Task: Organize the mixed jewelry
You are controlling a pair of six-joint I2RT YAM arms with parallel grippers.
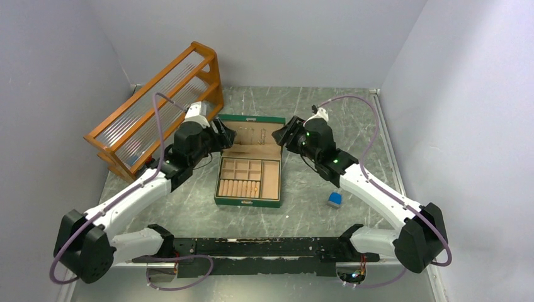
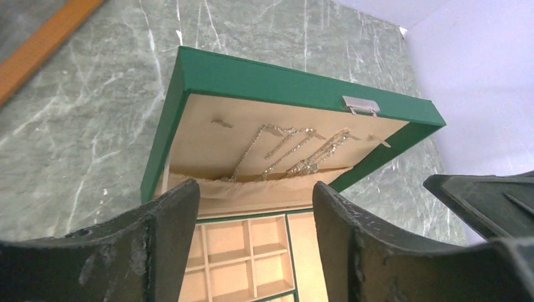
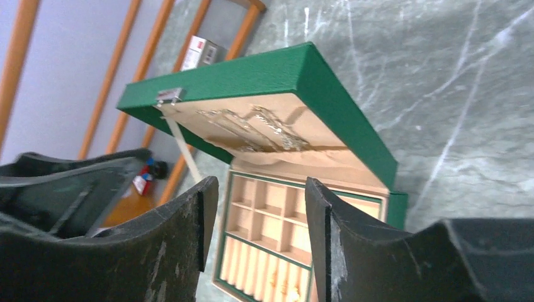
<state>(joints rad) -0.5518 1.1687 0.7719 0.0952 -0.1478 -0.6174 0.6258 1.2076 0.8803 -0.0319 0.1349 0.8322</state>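
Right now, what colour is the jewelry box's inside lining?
Tan lining; it shows best in the left wrist view.

Wht arms (image 1: 129, 201), blk joints (image 1: 88, 248), purple cables (image 1: 156, 119)

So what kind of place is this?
Probably a robotics lab test cell, not a shop: plain walls box in a marble-patterned table, with staged props, a green jewelry box and wooden rack.

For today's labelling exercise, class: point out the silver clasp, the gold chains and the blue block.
Silver clasp (image 2: 361, 106): left wrist view, middle of its metal plate.
Gold chains (image 2: 303, 166): left wrist view, bunched lower strands.
Blue block (image 1: 334, 200): top external view, its top face.
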